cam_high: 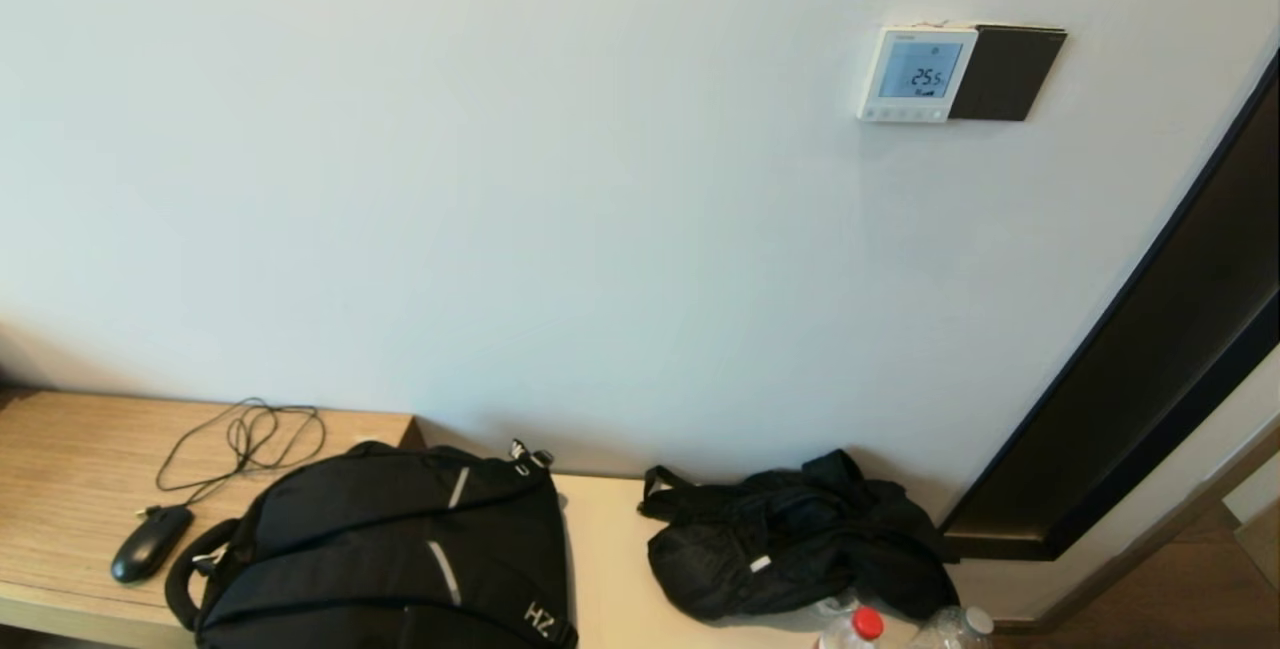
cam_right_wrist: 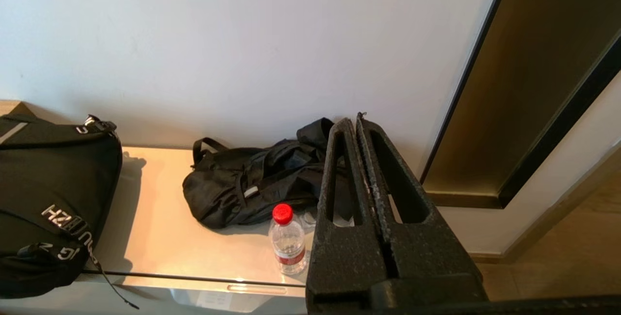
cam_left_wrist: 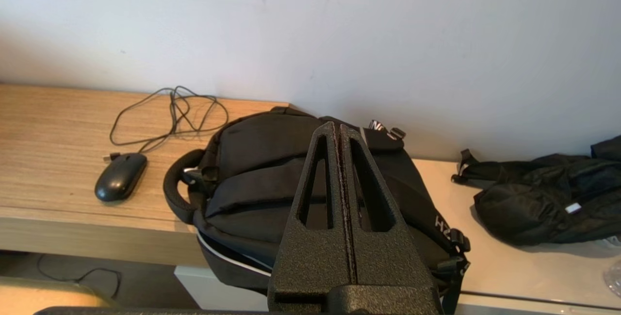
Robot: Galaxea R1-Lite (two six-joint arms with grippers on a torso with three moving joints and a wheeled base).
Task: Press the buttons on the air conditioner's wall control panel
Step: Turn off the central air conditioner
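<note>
The white wall control panel [cam_high: 917, 73] hangs high on the wall at the right, its pale blue screen lit with digits. A row of tiny round buttons [cam_high: 900, 113] runs along its bottom edge. Neither gripper shows in the head view. My left gripper [cam_left_wrist: 337, 128] is shut and empty, low over the black backpack. My right gripper [cam_right_wrist: 353, 122] is shut and empty, low above the counter near the bottle and well below the panel. The panel is out of both wrist views.
A plain black plate [cam_high: 1008, 73] adjoins the panel's right side. A black backpack [cam_high: 390, 549], a crumpled black bag [cam_high: 795, 539], a mouse [cam_high: 150, 542] with cable and a red-capped bottle [cam_right_wrist: 288, 240] lie on the counter. A dark door frame [cam_high: 1150, 359] stands at right.
</note>
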